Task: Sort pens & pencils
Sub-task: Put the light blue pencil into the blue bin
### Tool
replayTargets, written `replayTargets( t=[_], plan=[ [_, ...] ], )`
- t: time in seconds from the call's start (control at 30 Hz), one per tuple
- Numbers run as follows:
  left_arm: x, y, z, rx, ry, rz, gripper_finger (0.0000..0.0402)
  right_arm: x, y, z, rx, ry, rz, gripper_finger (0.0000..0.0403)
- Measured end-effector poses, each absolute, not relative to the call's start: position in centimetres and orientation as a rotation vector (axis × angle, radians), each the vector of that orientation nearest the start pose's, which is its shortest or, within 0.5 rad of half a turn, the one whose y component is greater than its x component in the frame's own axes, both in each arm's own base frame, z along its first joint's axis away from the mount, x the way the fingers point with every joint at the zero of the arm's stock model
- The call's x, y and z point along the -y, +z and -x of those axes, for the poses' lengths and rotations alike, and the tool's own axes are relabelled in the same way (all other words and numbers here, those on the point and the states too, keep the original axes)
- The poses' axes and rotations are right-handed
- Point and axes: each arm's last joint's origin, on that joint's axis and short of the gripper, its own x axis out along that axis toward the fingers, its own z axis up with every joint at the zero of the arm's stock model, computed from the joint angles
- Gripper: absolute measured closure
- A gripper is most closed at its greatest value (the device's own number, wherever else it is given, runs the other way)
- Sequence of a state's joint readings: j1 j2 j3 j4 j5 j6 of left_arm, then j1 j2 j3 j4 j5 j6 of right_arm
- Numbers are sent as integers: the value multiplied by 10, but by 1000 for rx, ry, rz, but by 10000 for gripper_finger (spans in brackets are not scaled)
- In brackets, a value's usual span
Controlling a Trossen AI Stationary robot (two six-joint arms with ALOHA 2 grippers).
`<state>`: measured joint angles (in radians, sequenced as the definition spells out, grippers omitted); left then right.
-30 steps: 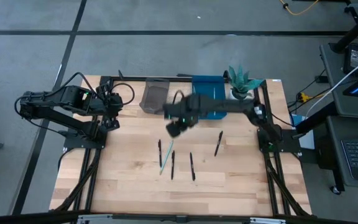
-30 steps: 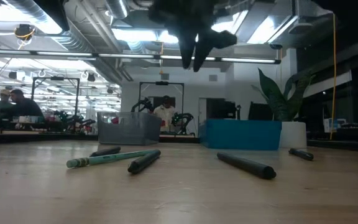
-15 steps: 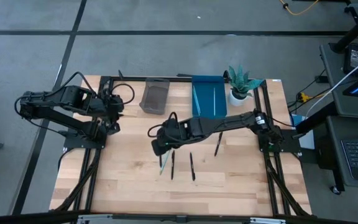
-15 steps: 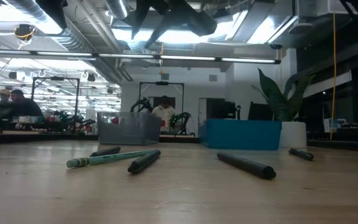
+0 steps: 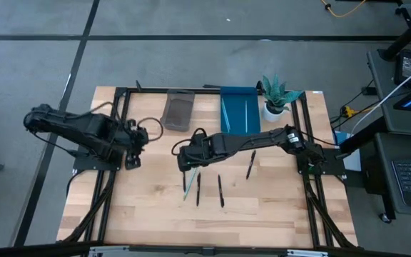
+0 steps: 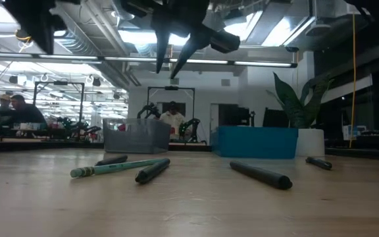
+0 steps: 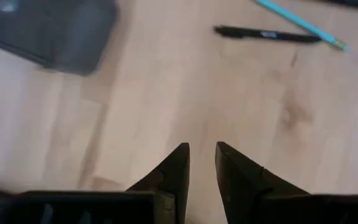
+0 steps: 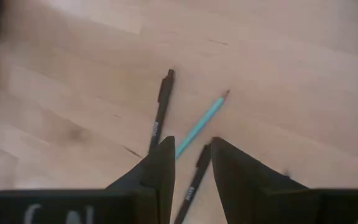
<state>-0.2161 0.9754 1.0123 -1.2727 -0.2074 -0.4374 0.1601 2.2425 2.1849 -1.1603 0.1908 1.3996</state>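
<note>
We judge sorting barely begun: two teal pencils (image 5: 235,114) lie in the blue tray (image 5: 226,126); the grey tray (image 5: 178,113) looks empty. One pencil (image 8: 200,126) and four pens (image 5: 220,191) remain on the tabletop (image 5: 148,207). The right end effector (image 8: 189,167) hovers over them, slightly parted, empty; the left end effector (image 7: 201,163) likewise.

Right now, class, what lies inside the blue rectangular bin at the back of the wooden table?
The blue rectangular bin holds two thin light teal pencils, seen from above. The low view shows only its front wall, hiding the contents.
</note>
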Motion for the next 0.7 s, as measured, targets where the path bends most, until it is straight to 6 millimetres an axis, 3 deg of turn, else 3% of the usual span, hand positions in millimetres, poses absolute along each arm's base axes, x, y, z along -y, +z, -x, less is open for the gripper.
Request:
replayTargets(
  t=[0.13, 0.27, 0.5, 0.7],
  plan=[
    [27, 280, -146, -1204, 245, 128, 329, -70, 261, -465, -928, -836, -1052, 297],
    [27, 269, -145, -1237, 259, 113, 329, -73, 243, -471, -968, -865, -1113, 297],
    [25, 269, -145, -1219, 290, 79, 329, -81, 213, -483, -1003, -894, -1215, 297],
    [25, 269, -146, -1213, 286, 46, 329, -81, 202, -489, -989, -921, -1292, 297]
  ],
)
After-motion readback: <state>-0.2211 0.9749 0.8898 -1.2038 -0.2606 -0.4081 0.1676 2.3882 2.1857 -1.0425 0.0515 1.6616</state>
